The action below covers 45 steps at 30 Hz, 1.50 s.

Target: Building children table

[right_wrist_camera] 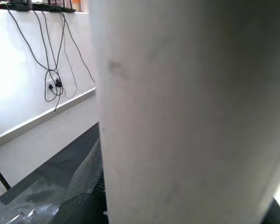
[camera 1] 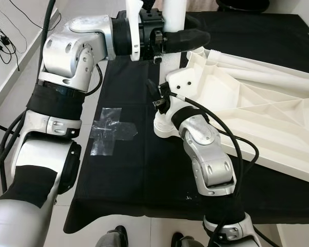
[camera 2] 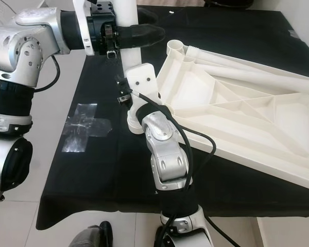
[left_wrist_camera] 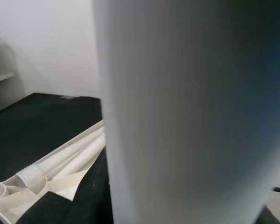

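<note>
Left arm raised and bent across, left gripper (camera 1: 188, 37) closed. Right arm reaches forward and low, elbow bent; right gripper (camera 1: 162, 100) finger state indeterminate.

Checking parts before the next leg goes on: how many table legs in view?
3. One upright leg held by the left gripper over the tabletop corner; two loose legs lying along its far edge. Others may be hidden.

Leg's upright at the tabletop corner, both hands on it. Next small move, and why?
Probably twist the white leg to seat it. It stands upright at the corner of the upturned white tabletop, left hand gripping high, right hand low near its base.
</note>
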Motion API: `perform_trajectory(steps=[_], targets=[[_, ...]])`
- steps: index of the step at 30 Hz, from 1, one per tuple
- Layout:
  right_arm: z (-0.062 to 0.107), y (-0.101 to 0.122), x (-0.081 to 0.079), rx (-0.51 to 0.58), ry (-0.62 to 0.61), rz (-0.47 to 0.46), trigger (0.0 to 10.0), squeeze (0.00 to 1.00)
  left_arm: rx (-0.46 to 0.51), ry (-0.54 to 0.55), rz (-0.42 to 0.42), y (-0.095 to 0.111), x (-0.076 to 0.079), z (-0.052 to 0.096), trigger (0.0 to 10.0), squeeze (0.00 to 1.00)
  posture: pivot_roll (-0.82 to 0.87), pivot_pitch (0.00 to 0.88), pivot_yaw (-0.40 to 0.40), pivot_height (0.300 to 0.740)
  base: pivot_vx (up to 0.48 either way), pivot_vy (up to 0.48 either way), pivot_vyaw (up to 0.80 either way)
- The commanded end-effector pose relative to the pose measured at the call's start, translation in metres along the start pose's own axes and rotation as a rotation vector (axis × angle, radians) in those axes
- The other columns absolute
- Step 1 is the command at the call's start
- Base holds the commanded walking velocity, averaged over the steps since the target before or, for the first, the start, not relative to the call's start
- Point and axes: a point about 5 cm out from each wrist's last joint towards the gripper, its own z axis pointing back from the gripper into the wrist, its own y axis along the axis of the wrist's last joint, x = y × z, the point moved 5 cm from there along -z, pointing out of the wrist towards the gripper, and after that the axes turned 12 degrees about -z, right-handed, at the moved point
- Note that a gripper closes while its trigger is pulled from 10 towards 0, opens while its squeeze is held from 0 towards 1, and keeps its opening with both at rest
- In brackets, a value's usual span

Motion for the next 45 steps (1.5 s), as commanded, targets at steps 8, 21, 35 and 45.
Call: perform_trajectory(steps=[8,21,35,45], targets=[[0.003,-0.030,-0.005,-0.141,-0.007,0.016,10.0,0.00,-0.027,0.014,-0.014,-0.002,-0.002,-0.002,0.0,0.00,0.00,0.241,-0.024,0.740,0.000,0.000,0.00],[-0.027,-0.001,0.008,-0.138,0.395,-0.037,10.0,1.00,-0.022,-0.048,-0.017,-0.002,0.005,-0.010,0.0,0.00,0.01,0.251,-0.014,0.740,0.000,0.000,0.00],[-0.033,0.012,-0.012,-0.226,0.850,-0.088,0.0,0.00,-0.018,-0.092,-0.011,-0.001,0.012,-0.018,0.0,0.00,0.02,0.262,0.007,0.740,0.000,0.000,0.00],[-0.031,0.010,-0.018,-0.261,0.983,-0.103,0.0,0.00,-0.016,-0.100,-0.009,-0.002,0.013,-0.019,0.0,0.00,0.02,0.259,0.008,0.740,0.000,0.000,0.00]])
